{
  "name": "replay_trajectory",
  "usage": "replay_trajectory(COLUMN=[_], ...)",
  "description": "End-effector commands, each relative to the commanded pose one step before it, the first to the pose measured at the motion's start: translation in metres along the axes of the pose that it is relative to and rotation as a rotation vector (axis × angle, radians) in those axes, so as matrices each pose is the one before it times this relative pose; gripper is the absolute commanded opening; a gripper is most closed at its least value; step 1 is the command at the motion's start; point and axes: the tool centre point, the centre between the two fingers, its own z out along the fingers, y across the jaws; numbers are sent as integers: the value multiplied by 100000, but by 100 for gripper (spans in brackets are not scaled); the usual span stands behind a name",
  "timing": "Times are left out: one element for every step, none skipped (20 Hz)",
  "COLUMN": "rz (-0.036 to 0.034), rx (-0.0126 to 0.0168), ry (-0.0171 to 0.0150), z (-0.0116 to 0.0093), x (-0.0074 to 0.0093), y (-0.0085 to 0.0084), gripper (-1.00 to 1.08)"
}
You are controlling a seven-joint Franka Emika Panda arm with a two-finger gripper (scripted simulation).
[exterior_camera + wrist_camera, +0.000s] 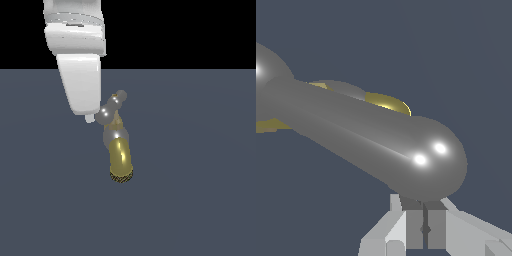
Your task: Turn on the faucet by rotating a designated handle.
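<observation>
A flat grey-blue desk (pixel 200 200) fills the exterior view, with black beyond its far edge. The white arm (pixel 77 65) is seen coming down from above, on the exterior view's left of the tap. The faucet (pixel 120 157) stands near the middle of the desk, its gold-brass spout pointed toward the camera and ended by a dark knurled tip. Across its top the handle (pixel 111 109) is set: a slim silver crossbar with bulbous ends, running obliquely away from the camera. The gripper (pixel 90 118) is held just beside the nearer bulb, on the exterior view's left of it; whether contact is made cannot be told.

In the wrist view the handle (pixel 371 135) looms very close, and the gripper (pixel 425 220) is shown with its fingers pressed together directly behind the rounded end, nothing being held between them.

The handle is judged to be rigid polished metal, smooth and rounded, so a fingertip may well slip off the bulb. It should turn about its central hub, with the most leverage gained at the bulb. A sideways push against that end, kept low on the curve, is judged more suitable than a pinch.
</observation>
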Motion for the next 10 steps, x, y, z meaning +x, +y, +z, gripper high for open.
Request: replay_trajectory(rz=[2124, 0, -2056, 118, 118, 118, 108, 118, 118, 108], rx=[-337, 0, 269, -18, -18, -18, -16, -17, -17, -16], ry=[-86, 0, 20, -2, -2, -2, -1, -1, -1, -1], z=[62, 0, -66, 5, 5, 4, 4, 4, 4, 4], x=[1456, 0, -1102, 581, 580, 579, 573, 576, 574, 568], y=[948, 0, -363, 74, 74, 73, 73, 72, 72, 71], gripper=[-100, -100, -100, -100, -100, -100, -100, -100, -100, -100])
